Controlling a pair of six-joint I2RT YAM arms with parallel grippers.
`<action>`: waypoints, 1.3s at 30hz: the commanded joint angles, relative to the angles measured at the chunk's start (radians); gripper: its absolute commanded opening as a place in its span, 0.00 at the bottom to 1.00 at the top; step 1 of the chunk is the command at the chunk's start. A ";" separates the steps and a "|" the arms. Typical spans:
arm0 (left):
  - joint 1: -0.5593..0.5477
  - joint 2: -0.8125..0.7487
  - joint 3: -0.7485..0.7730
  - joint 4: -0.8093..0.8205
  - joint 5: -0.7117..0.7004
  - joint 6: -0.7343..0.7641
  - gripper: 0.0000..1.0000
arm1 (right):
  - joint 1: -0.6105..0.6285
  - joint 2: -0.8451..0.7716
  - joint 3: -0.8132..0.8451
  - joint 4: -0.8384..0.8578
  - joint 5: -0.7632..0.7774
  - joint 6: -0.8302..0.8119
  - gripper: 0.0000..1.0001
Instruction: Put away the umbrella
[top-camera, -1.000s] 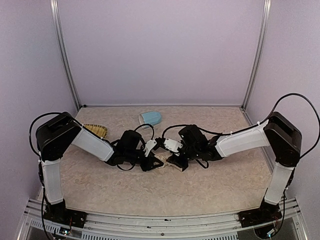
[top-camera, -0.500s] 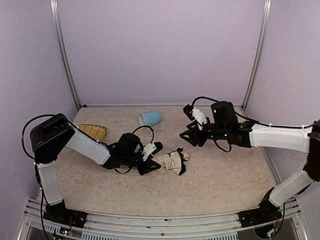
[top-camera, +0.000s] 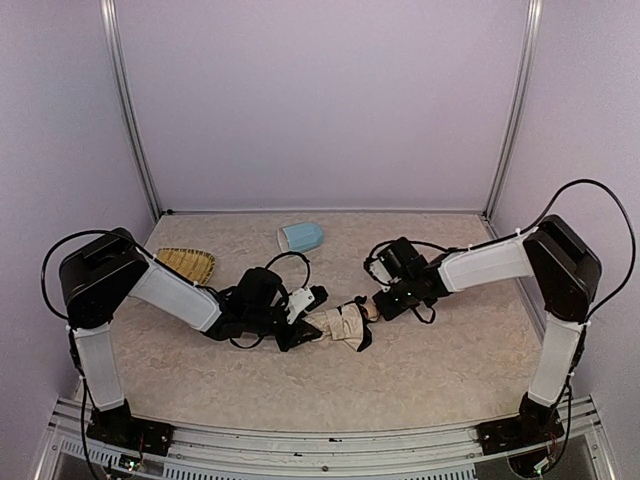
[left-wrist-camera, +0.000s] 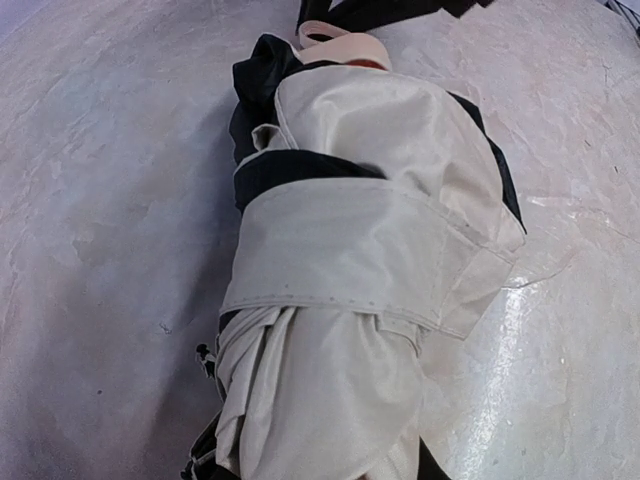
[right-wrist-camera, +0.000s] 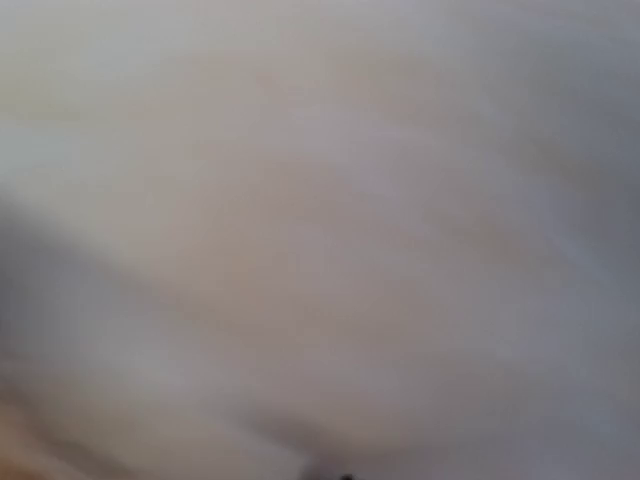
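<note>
Top external: umbrella (top-camera: 342, 322) between pincers; left pincer (top-camera: 304, 327) grasps it, right pincer (top-camera: 378, 303) unclear.

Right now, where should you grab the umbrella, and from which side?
Probably the small beige handle poking out of the umbrella at its right end, coming in from the right. The umbrella lies flat, its middle is a soft, fat wrapped bundle, and the left gripper holds the other end.
</note>
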 joint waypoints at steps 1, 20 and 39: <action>-0.019 0.023 -0.008 -0.129 -0.025 0.017 0.00 | 0.207 0.097 0.142 0.040 -0.245 -0.029 0.05; -0.053 -0.103 -0.095 -0.014 -0.037 0.181 0.00 | 0.087 -0.283 0.024 0.002 -0.200 -0.101 0.11; -0.204 -0.118 -0.161 0.148 -0.308 0.690 0.38 | 0.091 -0.317 0.028 -0.064 -0.476 -0.275 0.40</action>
